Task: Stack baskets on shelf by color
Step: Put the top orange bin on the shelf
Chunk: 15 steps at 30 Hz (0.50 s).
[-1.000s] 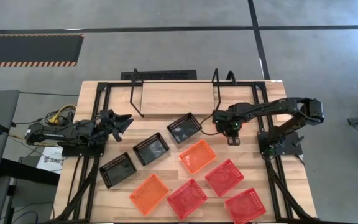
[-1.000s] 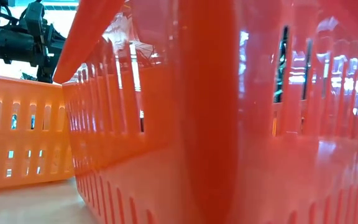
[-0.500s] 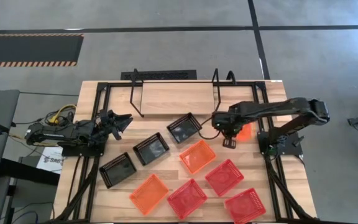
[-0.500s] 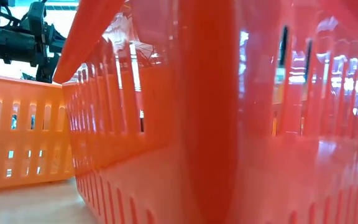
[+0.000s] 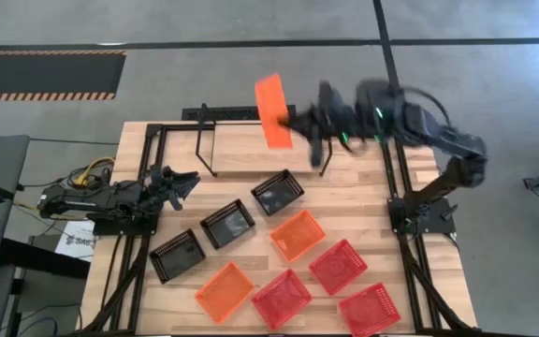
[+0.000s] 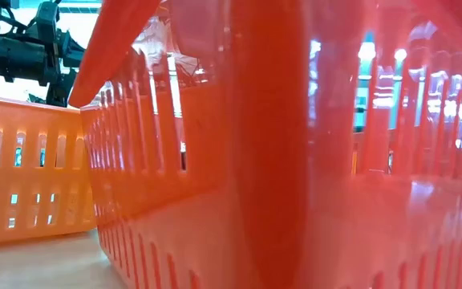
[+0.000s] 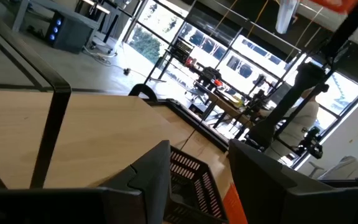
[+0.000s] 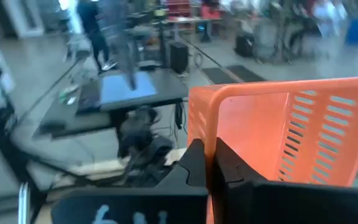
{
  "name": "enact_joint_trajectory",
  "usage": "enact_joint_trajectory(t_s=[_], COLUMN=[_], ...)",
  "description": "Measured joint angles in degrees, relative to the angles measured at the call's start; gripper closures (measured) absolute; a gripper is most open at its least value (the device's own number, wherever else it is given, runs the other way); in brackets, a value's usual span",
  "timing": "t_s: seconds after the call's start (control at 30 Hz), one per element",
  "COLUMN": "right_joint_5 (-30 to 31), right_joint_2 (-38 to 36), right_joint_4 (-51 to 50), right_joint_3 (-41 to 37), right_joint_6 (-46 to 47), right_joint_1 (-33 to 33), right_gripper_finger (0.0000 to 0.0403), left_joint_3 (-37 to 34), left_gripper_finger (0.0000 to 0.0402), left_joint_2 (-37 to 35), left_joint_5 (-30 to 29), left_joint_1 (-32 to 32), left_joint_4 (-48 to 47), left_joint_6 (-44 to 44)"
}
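While aloft, orange basket (image 8: 272, 140) between fingers (image 8: 197, 165)

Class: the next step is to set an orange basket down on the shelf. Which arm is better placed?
Right. Its claw already grips an orange basket above the shelf; the left claw sits empty at the table's left edge.

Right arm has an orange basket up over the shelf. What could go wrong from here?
1. The right gripper pinches the orange basket by one wall only, and the basket hangs on edge, so it may slip or swing.
2. The shelf has wire uprights close by; the basket may catch one when lowered.
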Motion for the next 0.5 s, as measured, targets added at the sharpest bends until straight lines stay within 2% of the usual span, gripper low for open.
enact_joint_trajectory(t_s=[0.1, 0.2, 0.37, 0.5], right_joint_5=[-4.3, -4.0, 10.2, 11.3], right_joint_2=[8.0, 15.9, 24.2, 29.7], right_joint_4=[-6.3, -14.1, -17.0, -18.5], right_joint_3=[7.9, 13.4, 15.8, 15.8], right_joint_6=[7.5, 11.5, 21.3, 28.8], right_joint_1=[-6.8, -11.1, -12.1, -12.1], right_gripper_finger=[0.04, 0.04, 0.04, 0.04], left_joint_3=[0.0, 0.0, 0.0, 0.0], left_gripper_finger=[0.025, 0.025, 0.025, 0.025], left_joint_2=[0.0, 0.0, 0.0, 0.0], left_joint_5=[0.0, 0.0, 0.0, 0.0], left_joint_1=[0.0, 0.0, 0.0, 0.0], left_joint_4=[0.0, 0.0, 0.0, 0.0], left_joint_6=[-1.4, -2.2, -3.2, -3.3])
